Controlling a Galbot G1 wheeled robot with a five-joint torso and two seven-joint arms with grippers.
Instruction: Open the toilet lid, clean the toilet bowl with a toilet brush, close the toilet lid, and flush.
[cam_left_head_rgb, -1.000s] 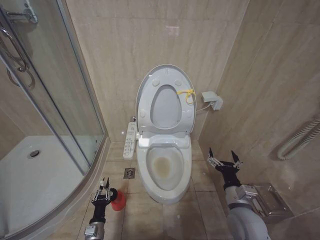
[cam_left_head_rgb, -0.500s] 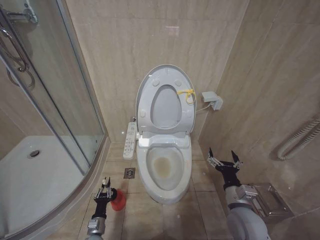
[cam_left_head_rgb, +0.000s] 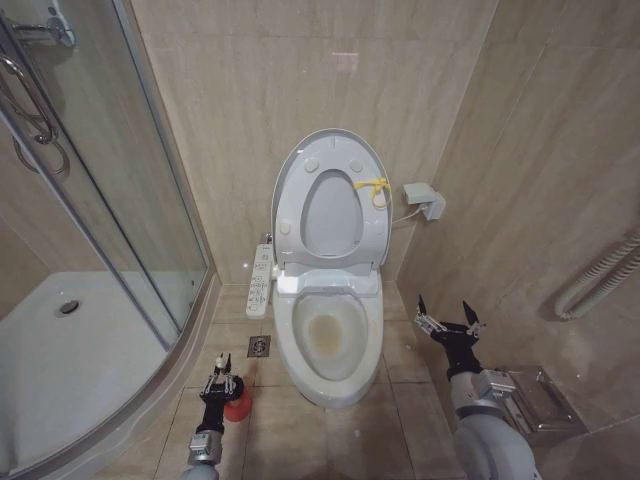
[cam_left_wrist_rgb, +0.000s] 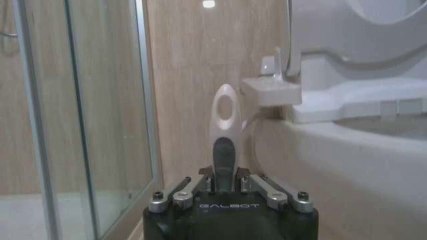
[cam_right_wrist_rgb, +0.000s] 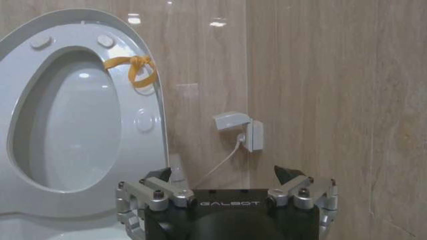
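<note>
The lid (cam_left_head_rgb: 330, 205) stands raised against the back wall, upright, with the ring-shaped seat (cam_left_head_rgb: 331, 215) lifted flat against it; a yellow tie (cam_left_head_rgb: 374, 190) hangs at the lid's edge on the robot's right. Below them the bowl (cam_left_head_rgb: 330, 340) is open to view, its bottom stained yellowish, and a white button panel (cam_left_head_rgb: 259, 282) juts from its side on the robot's left.

The left gripper (cam_left_head_rgb: 222, 383) is low at the floor just left of the bowl, directly over a red cup holder (cam_left_head_rgb: 236, 405). In the left wrist view its 2 fingers (cam_left_wrist_rgb: 207, 181) are clenched on the grey stem of the brush (cam_left_wrist_rgb: 224, 131), whose pale handle rises upright and ends in an oval loop. The bristle head is hidden below the gripper, so it probably sits in the holder, but I cannot tell for sure. In that same view the side of the bowl (cam_left_wrist_rgb: 347, 150) is just beside the handle.

The right gripper (cam_left_head_rgb: 448, 322) hangs in the air to the right of the bowl, well apart from it, its 2 fingers spread wide and holding nothing. From its wrist camera the gripper (cam_right_wrist_rgb: 227, 182) faces the raised lid (cam_right_wrist_rgb: 80, 107) and a small white box (cam_right_wrist_rgb: 241, 130) mounted on the tiled wall (cam_right_wrist_rgb: 320, 90), with a cable running down from the box.

A glass shower screen (cam_left_head_rgb: 110, 200) stands well to the left of the bowl.
</note>
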